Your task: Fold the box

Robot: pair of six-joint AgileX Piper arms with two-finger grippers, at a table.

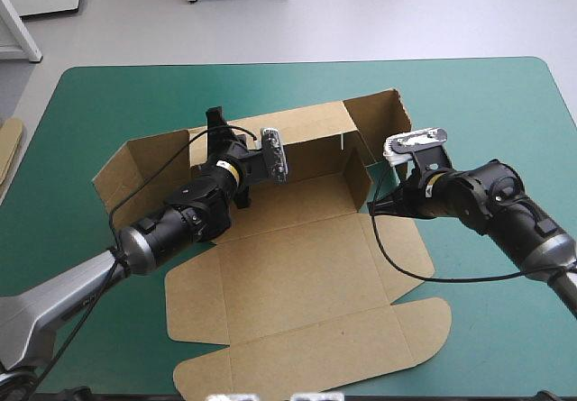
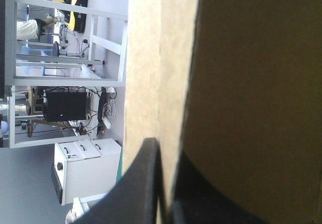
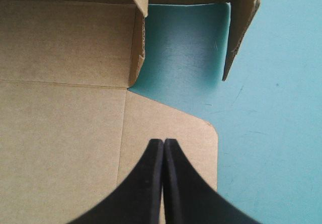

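Centrally on the teal-green table [image 1: 505, 122], in the high view, lies the brown box [image 1: 297, 266]. Its far wall is raised, with a flap standing at each far corner. The base and the lid lie flat, the lid reaching toward the near edge with its rounded tabs spread on the cover. The left gripper [image 1: 215, 131] comes in from the near left and sits at the left part of the far wall, one black fin standing above the wall's top edge. The right gripper [image 1: 386, 198] hangs just beside the box's right side, near the raised right flap; its closed jaws point left from the wrist here. An edge of more board [image 1: 9, 144] shows at the table's left edge.

Next, the left wrist view, turned a quarter turn: the jaws stand nearly together with a sheet of the box's board clamped between them, the board filling the space ahead.

Last, the right wrist view: the jaws meet in one pointed arch with nothing between them. They are over a rounded flap lying flat on the cover. Ahead, two short raised walls flank a gap of bare teal-green.
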